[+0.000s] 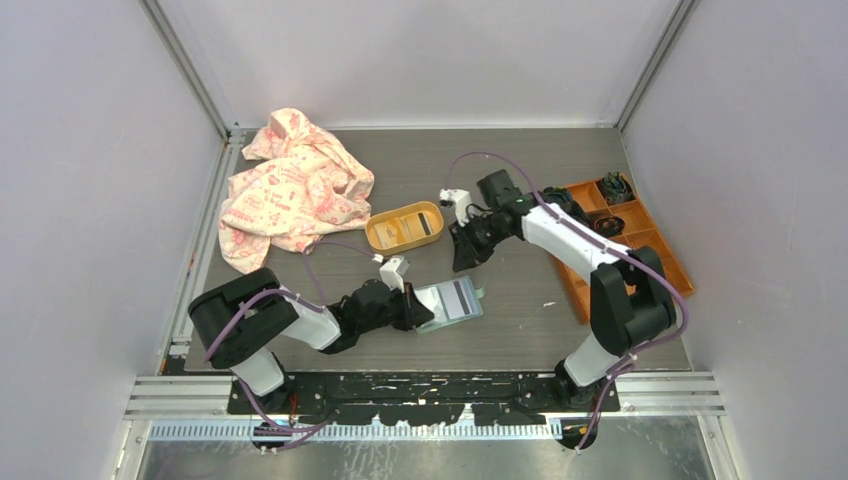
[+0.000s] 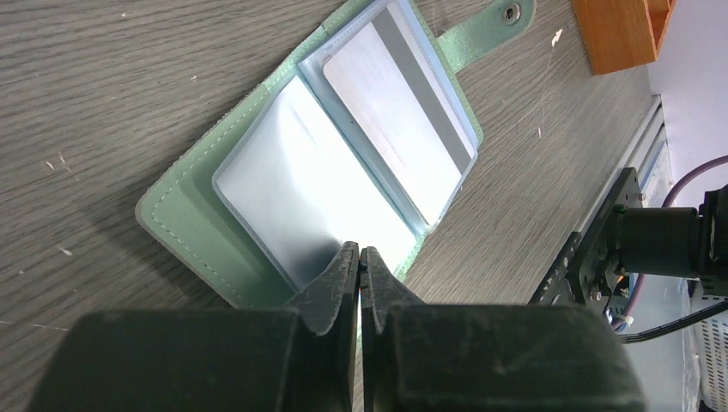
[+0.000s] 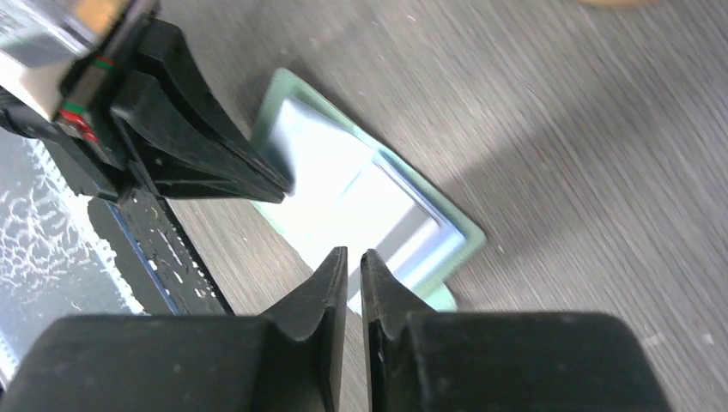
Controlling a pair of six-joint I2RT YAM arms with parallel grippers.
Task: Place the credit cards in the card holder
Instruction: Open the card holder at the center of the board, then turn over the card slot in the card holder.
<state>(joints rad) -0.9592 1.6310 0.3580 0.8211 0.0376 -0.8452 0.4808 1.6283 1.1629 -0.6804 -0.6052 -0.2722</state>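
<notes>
Pale panels enclose a dark grey wood-grain table. In the top view, the card holder lies open and flat just toward 6 o'clock from the table centre. Its sage-green cover faces down and its clear sleeves face up. Its snap tab lies unfolded on the table.

One credit card, pale with a grey stripe, sits in the sleeve nearest the tab. The adjoining sleeve reflects glare, so its contents cannot be determined.

The left gripper is at 9 o'clock of the holder. Its jaws are pressed together and its tips meet the near edge of the clear sleeve. Whether sleeve material is nipped between the jaws cannot be determined.

The right gripper hangs above the table at 12 o'clock of the holder. Its jaws are drawn almost together, with only a slit between them. No object is visible in that slit.

A yellow-orange oval tray stands at 11 o'clock of the holder and contains further cards. A pink patterned cloth is bunched at 10 o'clock. An orange compartment box sits at the 3 o'clock edge.
</notes>
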